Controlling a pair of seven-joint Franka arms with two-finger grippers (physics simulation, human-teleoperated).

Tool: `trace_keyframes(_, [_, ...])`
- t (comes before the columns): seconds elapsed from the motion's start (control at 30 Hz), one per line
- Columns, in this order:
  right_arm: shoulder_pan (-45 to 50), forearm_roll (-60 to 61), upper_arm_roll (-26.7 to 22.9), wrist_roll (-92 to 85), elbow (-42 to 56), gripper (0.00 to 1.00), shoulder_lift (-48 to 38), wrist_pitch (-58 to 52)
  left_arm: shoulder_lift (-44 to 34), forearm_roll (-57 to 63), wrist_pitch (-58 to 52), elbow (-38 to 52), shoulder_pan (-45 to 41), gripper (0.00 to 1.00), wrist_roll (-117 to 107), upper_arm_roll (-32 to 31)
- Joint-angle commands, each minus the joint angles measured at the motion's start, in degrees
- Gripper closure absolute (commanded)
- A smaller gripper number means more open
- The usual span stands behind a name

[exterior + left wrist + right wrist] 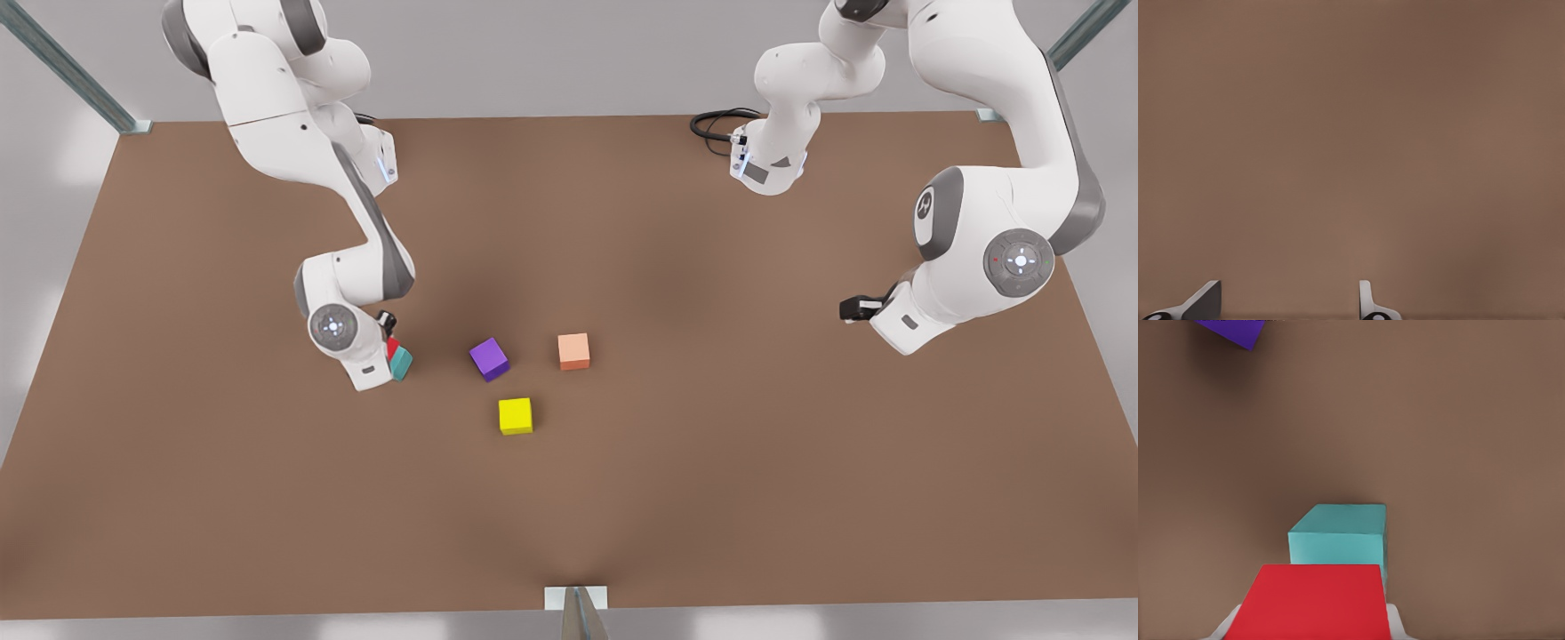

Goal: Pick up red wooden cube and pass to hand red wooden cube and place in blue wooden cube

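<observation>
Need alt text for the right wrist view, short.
A small bright red wooden cube sits between the right gripper's fingers, close to the camera, with the small teal-blue wooden cube just beyond it on the brown table. A corner of a purple cube shows farther off.

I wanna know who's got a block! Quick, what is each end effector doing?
Right end effector: shut on the red wooden cube, beside the blue wooden cube.
Left end effector: open, holding nothing, waiting above the table.
</observation>
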Motion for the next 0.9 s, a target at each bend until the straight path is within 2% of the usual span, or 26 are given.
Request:
trace_keyframes(0.0, [0.29,0.07,0.01,25.25,-0.51,0.26,-0.06,3.53,-0.06,0.07,-0.02,0.38,0.01,0.0,-0.24,-0.02])
trace_keyframes(0.17, [0.38,0.16,0.09,25.25,-0.6,0.25,0.2,3.8,0.03,-0.01,-0.11,0.47,0.01,0.0,-0.24,-0.02])
trace_keyframes(0.23, [0.55,0.78,0.09,25.25,-0.6,0.0,0.47,3.8,0.03,0.08,-0.11,0.73,0.01,0.0,-0.24,-0.02])
trace_keyframes(0.57, [0.47,1.66,0.18,24.54,0.63,0.0,-0.32,3.09,0.47,0.08,-0.02,0.73,-0.08,0.0,-0.24,-0.02])
trace_keyframes(0.77, [0.64,8.59,1.06,24.89,9.33,0.0,-2.43,-8.5,0.47,-0.1,-0.02,1.52,0.01,0.0,-0.24,-0.02])
trace_keyframes(0.8, [0.55,9.74,1.06,27.87,13.02,0.0,-1.99,-12.28,0.47,-0.1,-0.02,1.52,-0.08,0.0,-0.24,-0.02])
trace_keyframes(0.83, [-0.06,9.92,0.97,42.09,19.69,0.0,-0.76,-19.31,0.47,-0.19,1.03,1.44,-0.26,0.0,-0.33,-0.02])
trace_keyframes(0.87, [-0.33,9.04,0.19,55.02,21.99,0.0,-0.59,-21.78,0.47,-0.1,1.12,1.52,-0.34,0.0,-0.24,-0.02])
